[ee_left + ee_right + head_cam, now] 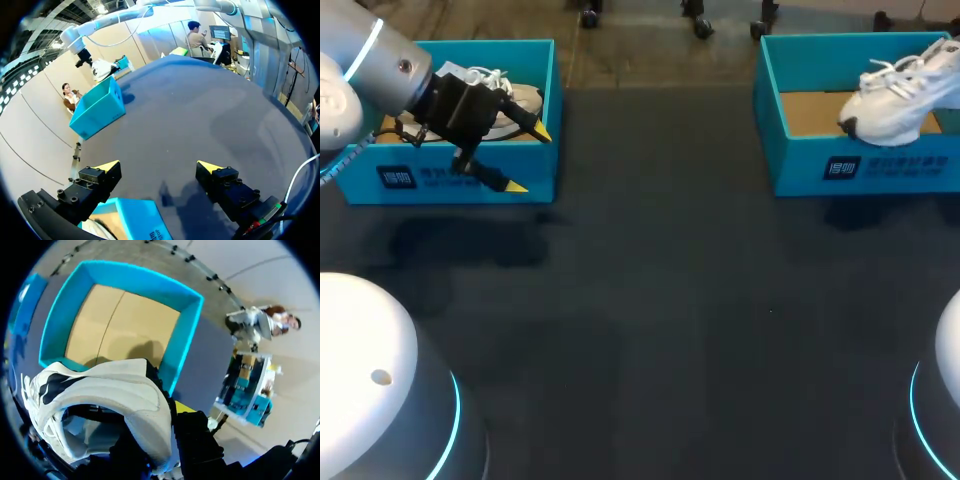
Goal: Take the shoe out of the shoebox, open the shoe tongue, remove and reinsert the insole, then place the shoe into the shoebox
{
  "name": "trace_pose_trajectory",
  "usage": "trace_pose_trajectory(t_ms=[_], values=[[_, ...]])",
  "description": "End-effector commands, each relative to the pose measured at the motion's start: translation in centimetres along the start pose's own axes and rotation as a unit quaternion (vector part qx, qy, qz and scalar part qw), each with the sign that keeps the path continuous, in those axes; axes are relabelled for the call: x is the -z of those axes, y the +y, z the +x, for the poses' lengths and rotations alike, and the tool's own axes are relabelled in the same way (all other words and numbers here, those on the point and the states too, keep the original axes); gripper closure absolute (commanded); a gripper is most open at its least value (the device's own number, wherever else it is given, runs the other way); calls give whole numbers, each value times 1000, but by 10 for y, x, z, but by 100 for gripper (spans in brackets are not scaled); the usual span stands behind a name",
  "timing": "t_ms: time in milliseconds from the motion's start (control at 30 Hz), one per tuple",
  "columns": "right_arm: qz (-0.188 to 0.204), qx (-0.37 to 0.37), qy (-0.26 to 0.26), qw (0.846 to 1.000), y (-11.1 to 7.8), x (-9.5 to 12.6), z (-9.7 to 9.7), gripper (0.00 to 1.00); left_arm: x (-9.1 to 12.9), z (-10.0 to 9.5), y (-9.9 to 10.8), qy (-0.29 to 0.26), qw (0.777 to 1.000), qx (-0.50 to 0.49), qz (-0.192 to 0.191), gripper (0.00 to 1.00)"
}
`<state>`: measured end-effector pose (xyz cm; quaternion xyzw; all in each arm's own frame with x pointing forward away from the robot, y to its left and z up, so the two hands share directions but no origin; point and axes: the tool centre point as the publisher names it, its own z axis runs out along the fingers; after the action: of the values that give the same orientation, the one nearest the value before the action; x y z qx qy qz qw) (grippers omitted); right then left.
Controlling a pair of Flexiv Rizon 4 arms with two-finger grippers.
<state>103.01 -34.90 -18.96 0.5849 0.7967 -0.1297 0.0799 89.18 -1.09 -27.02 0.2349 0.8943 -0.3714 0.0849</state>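
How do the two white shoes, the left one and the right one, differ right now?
The left shoe lies inside the left box, while the right shoe hangs over the empty right box. The left shoe is free, and the open left gripper near it holds nothing. The right shoe is gripped at the heel by the right gripper. Both are white lace-up trainers with blue boxes.

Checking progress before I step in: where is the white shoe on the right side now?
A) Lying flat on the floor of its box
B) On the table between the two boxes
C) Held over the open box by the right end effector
C: in the right wrist view the white shoe sits in the right end effector, with the bare floor of the shoebox showing beyond it.
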Motion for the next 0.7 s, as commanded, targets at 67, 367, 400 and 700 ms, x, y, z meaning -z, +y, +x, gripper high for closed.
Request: trace_pose_trajectory(t_ms=[67, 367, 400, 700], values=[[19, -122, 13, 992, -8, 5, 0, 100, 0, 1, -1, 0, 1000, 0, -2, 0], [-6, -212, 31, 977, -16, 2, 8, 100, 0, 1, -1, 0, 1000, 0, -2, 0], [0, -217, 37, 975, -17, 1, 9, 100, 0, 1, -1, 0, 1000, 0, -2, 0], [-24, -199, 18, 979, -15, 0, 9, 100, 0, 1, -1, 0, 1000, 0, -2, 0]])
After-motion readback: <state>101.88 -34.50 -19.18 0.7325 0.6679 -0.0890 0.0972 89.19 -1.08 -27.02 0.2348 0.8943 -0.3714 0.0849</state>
